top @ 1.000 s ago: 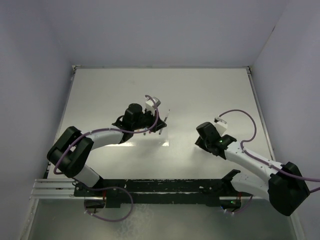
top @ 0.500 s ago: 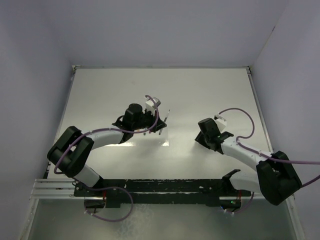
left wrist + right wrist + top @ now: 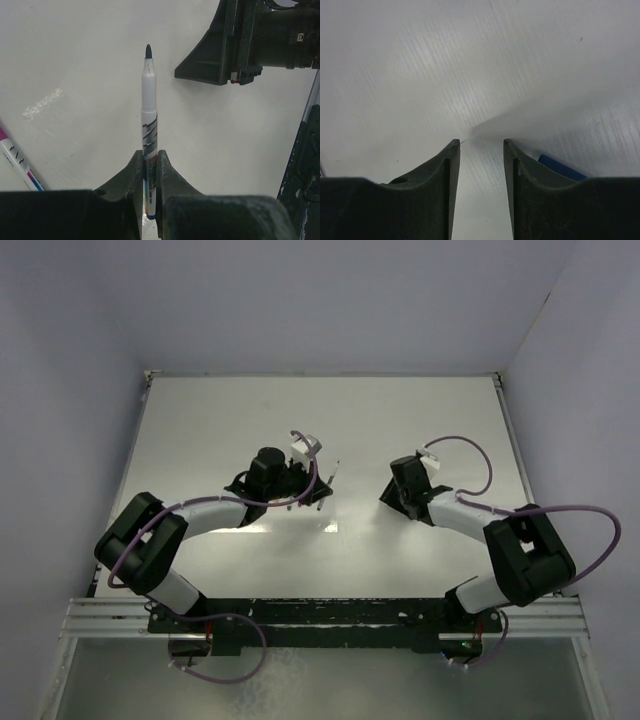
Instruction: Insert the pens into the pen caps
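Observation:
My left gripper (image 3: 149, 155) is shut on a whitish-grey pen (image 3: 149, 100) with a dark blue tip, which sticks straight out from the jaws above the table. In the top view this gripper (image 3: 320, 488) and its pen (image 3: 335, 472) are at mid-table. My right gripper (image 3: 481, 142) is open and empty, close over the table. A dark blue pen cap (image 3: 560, 167) lies just outside its right finger, partly hidden by it. In the top view the right gripper (image 3: 388, 496) is right of the pen. Other caps are out of view.
A second pen (image 3: 17, 167) with a pink tip lies on the table at the lower left of the left wrist view. The right arm's black gripper body (image 3: 235, 45) fills the upper right of that view, beyond the held pen's tip.
The right arm has folded in, and its gripper has moved a little farther up the table. The left arm and its pen have not moved.

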